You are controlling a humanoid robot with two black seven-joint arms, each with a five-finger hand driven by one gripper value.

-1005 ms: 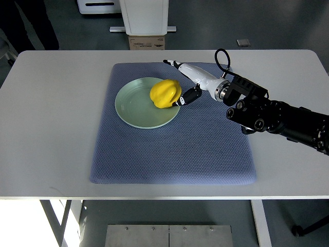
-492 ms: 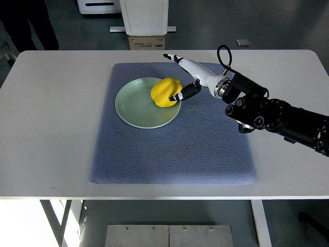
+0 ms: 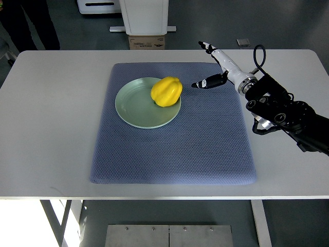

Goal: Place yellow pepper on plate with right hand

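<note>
The yellow pepper (image 3: 166, 91) sits on the right part of the pale green plate (image 3: 134, 109), leaning over the plate's right rim, and nothing grips it. The plate lies on the upper left area of a blue-grey woven mat (image 3: 175, 144) spread over the white worktop (image 3: 51, 118).

The right hand (image 3: 216, 69) hangs above the mat's upper right corner, clear of the pepper with a gap of bare mat between them. Its fingers are spread and hold nothing: one white finger (image 3: 209, 49) points up and away past the mat's far edge, while a dark-tipped finger (image 3: 204, 83) points left toward the pepper. The black forearm (image 3: 280, 110) runs off to the picture's right edge, with a looped black cable (image 3: 258, 54) above the wrist.

Beyond the worktop's far edge stands a white pedestal base (image 3: 144, 18) with a brown cardboard box (image 3: 146, 42) at its foot; the box carries print that is too small to read. A small grey square object (image 3: 243, 42) lies on the floor to the right of it. No legible brand or label shows anywhere else.
</note>
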